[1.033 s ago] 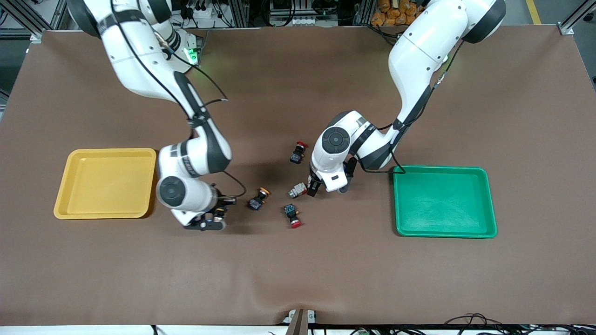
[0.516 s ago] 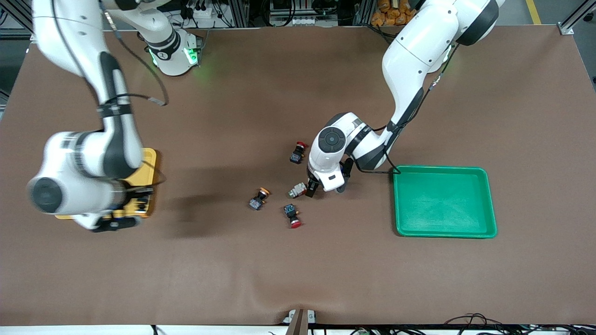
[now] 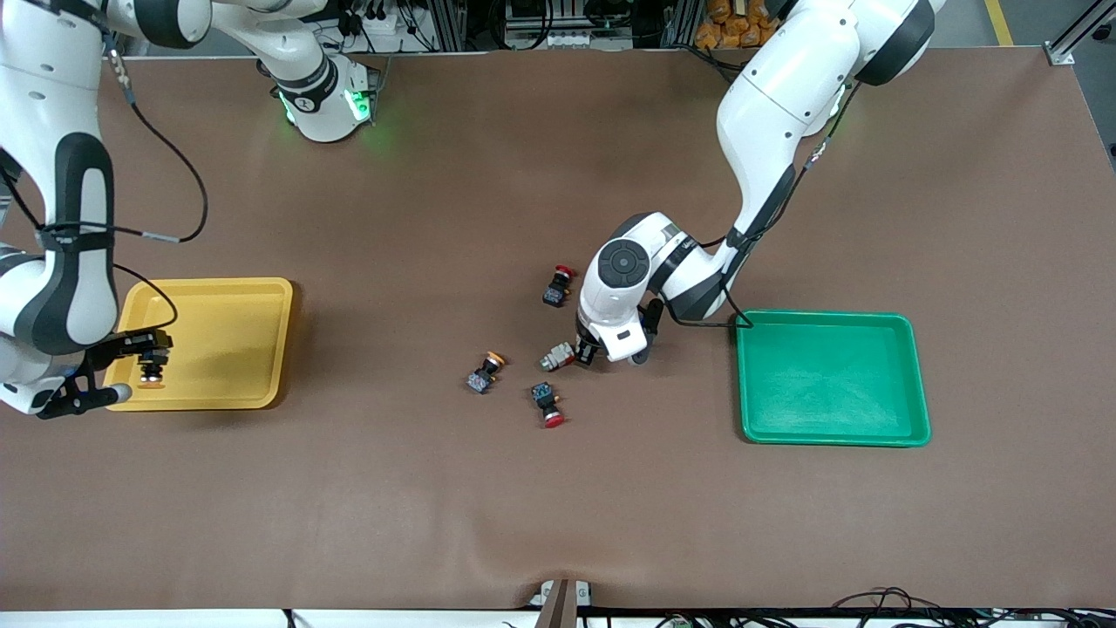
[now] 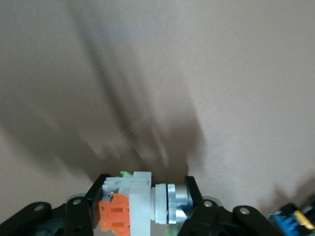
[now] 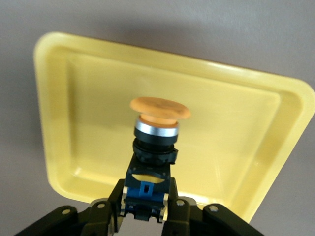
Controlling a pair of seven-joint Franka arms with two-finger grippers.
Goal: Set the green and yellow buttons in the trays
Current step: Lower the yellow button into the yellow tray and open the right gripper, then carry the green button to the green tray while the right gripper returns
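My right gripper (image 3: 148, 362) hangs over the edge of the yellow tray (image 3: 209, 288) that lies toward the right arm's end of the table. It is shut on the blue-black body of a yellow button (image 5: 156, 118), cap pointing down at the tray floor (image 5: 88, 108). My left gripper (image 3: 582, 353) is low at the table's middle, shut on a white-grey green button (image 4: 140, 204) with an orange block, which lies sideways between the fingers (image 4: 193, 189). A second yellow button (image 3: 484, 372) lies on the mat. The green tray (image 3: 828, 318) holds nothing.
Two black switches with red caps lie near the left gripper, one (image 3: 558, 285) farther from the front camera and one (image 3: 547, 406) nearer. A blue-bodied part (image 4: 290, 223) shows at the left wrist view's edge. The brown mat covers the whole table.
The right arm swung from the table's middle to over the yellow tray, carrying the yellow button. The left gripper's fingers closed on the green button where it lies.
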